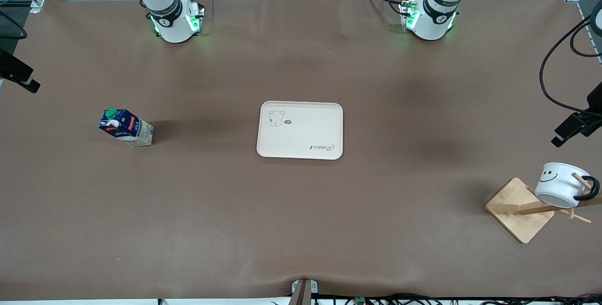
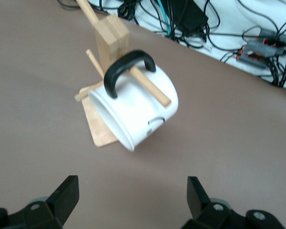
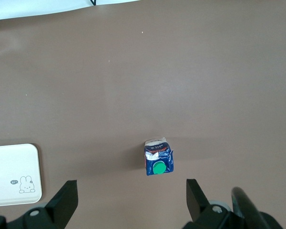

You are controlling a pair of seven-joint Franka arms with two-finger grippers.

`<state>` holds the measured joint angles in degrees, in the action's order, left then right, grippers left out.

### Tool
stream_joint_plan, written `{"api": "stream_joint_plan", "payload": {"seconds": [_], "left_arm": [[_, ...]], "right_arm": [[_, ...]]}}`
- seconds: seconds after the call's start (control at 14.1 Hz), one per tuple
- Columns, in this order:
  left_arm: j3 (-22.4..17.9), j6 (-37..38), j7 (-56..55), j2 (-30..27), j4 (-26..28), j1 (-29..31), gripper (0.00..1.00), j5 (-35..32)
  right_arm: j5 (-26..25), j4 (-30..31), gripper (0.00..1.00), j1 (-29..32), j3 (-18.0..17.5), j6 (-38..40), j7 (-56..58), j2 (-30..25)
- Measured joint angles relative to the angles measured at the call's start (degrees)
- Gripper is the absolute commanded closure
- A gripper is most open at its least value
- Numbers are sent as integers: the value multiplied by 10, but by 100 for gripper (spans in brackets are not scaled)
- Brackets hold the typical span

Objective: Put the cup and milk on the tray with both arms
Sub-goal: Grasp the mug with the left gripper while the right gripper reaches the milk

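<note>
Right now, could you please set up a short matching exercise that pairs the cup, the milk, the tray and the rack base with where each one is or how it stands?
Things:
1. cup
2. milk
3. tray
4. wooden rack base

Places or states:
A. lies flat at the middle of the table, nothing on it
B. hangs by its black handle on a wooden peg, tilted
C. stands upright on the table toward the right arm's end
D. sits on the table toward the left arm's end, under the hanging mug

Pairs: 1-B, 2-C, 3-A, 4-D
</note>
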<state>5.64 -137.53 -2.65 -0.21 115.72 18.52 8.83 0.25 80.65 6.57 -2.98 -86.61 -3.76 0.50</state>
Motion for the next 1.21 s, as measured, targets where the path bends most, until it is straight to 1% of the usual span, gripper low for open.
{"api": "stream_joint_plan", "payload": {"seconds": [0.14, 0.36, 0.5, 0.57, 0.71, 0.85, 1.07, 1.14, 1.21], "left_arm": [[0, -48, 15, 26, 0, 3, 0, 18], [0, -125, 31, 70, 1, 4, 0, 22], [1, -163, 34, 89, 0, 4, 7, 28], [2, -178, 35, 95, -1, 4, 14, 31], [8, -208, 35, 104, -1, 2, 22, 34], [20, -232, 36, 114, -1, 2, 32, 48], [31, -244, 36, 120, -1, 1, 47, 59], [32, -245, 36, 120, -1, 1, 57, 59], [32, -245, 36, 120, -2, 1, 70, 59]], "right_arm": [[0, 0, 0, 0, 0, 0, 0, 0], [0, 0, 0, 0, 0, -1, 0, 0], [0, 0, 0, 0, 0, -1, 0, 0], [0, 0, 0, 0, 0, 0, 0, 0], [0, 0, 0, 0, 0, 1, 0, 0], [0, 0, 0, 0, 0, 3, 0, 0], [0, 1, 0, 0, 0, 8, 0, 4], [0, 1, 0, 0, 0, 14, 0, 8], [0, 1, 0, 0, 0, 19, 0, 12]]}}
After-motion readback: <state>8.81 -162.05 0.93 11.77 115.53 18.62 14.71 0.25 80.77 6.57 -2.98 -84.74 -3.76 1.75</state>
